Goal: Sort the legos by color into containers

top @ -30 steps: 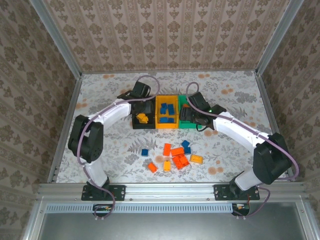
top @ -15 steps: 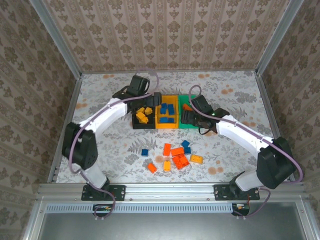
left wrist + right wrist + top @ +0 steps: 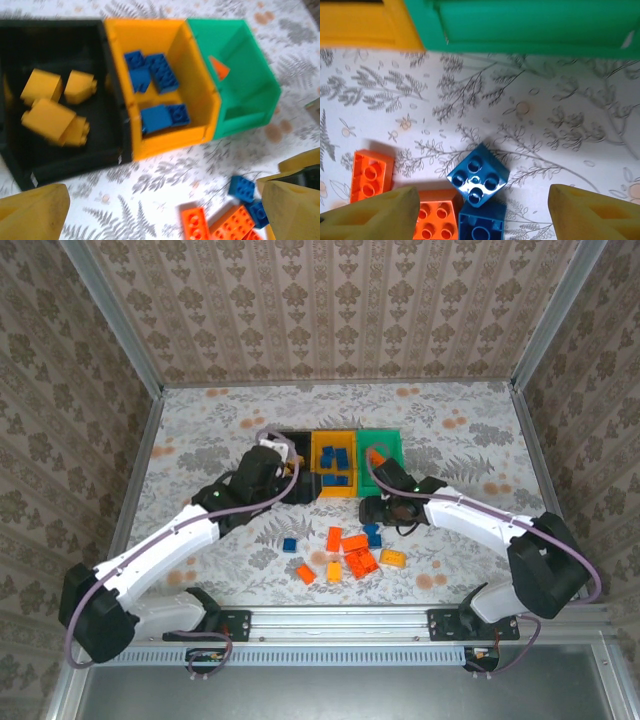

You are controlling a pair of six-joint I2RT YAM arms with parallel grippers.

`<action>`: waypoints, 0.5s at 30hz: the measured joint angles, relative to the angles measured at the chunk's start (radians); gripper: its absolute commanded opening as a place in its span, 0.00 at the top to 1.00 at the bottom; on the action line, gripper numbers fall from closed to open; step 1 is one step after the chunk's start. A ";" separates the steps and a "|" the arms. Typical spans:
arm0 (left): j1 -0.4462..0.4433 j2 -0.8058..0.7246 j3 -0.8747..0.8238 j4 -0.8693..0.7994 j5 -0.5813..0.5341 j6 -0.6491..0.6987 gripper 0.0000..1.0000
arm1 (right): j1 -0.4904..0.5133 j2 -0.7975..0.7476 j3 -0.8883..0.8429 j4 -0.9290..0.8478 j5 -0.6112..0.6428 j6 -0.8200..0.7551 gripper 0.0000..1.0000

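Hanging over the loose legos (image 3: 350, 552), the right gripper (image 3: 484, 200) is standing open. Its yellow fingers (image 3: 375, 217) are spread wide, and a blue brick (image 3: 478, 180) is lying on the table (image 3: 545, 125) between them, touching neither. A second blue brick (image 3: 480, 226) is sitting just below it, cut off by the bottom edge. Two orange-red bricks (image 3: 370, 176) are lying toward the finger on the view's left. The green bin (image 3: 530, 22) and yellow-orange bin (image 3: 365, 22) are being cut off by the top edge above their near walls.

The left gripper (image 3: 162, 200) is gaping open too, holding nothing, above the table just in front of the three bins, which are standing side by side and touching. Yellow bricks (image 3: 47, 117) are lying in the black bin (image 3: 65, 167), blue ones (image 3: 155, 75) in the yellow-orange bin, and one orange-red piece (image 3: 219, 67) in the green bin. From above, the left arm (image 3: 200, 525) is covering much of the black bin. Bare table is lying open left, right and behind the bins, and the pile is sitting near their front walls.
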 measured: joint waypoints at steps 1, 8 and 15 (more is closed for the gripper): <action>0.000 -0.016 -0.027 -0.008 -0.006 -0.009 0.00 | 0.011 0.007 -0.003 0.000 -0.003 0.000 0.29; 0.000 -0.085 -0.114 -0.036 -0.035 -0.053 0.00 | 0.066 0.017 -0.055 -0.006 -0.010 0.005 0.34; 0.000 -0.097 -0.156 -0.037 -0.045 -0.080 0.00 | 0.084 0.028 -0.102 -0.003 -0.011 0.026 0.40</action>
